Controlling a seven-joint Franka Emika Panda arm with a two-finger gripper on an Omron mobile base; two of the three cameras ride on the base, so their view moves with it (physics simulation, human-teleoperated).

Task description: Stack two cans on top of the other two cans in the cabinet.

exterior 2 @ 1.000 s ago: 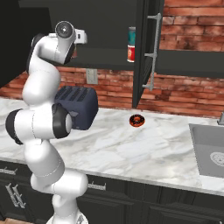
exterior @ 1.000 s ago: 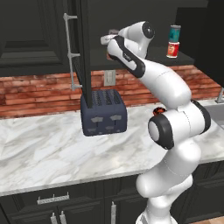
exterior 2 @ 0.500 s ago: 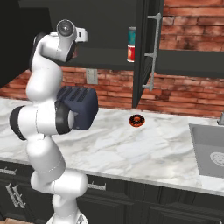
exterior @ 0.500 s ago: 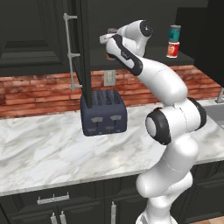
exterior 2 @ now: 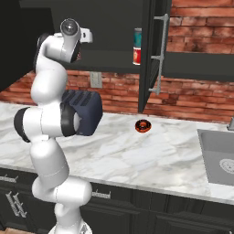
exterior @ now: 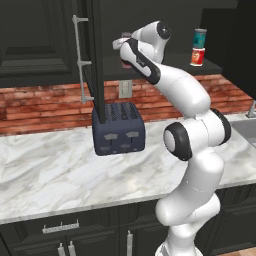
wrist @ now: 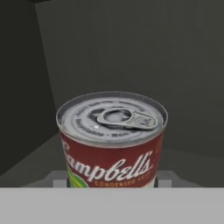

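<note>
Raised slightly since earlier, claw (exterior: 123, 41) holds one Campbell's soup can (wrist: 112, 140) inside cabinet (exterior 2: 109, 18), open shelf room around; teal-blue can (exterior: 200, 37) tops red-orange can (exterior: 197, 56).

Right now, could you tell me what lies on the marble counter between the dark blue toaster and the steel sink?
A small red-brown doughnut lies between the toaster and the sink, seen in the right base view.

A: What's sitting on the marble counter (exterior: 45, 175)?

B: A dark blue toaster (exterior: 119, 129) is standing at its back, against the brick wall (exterior 2: 192, 98). A small doughnut (exterior 2: 143, 125) is lying right of the toaster, and a sink (exterior 2: 219, 155) is lying beyond that.
</note>
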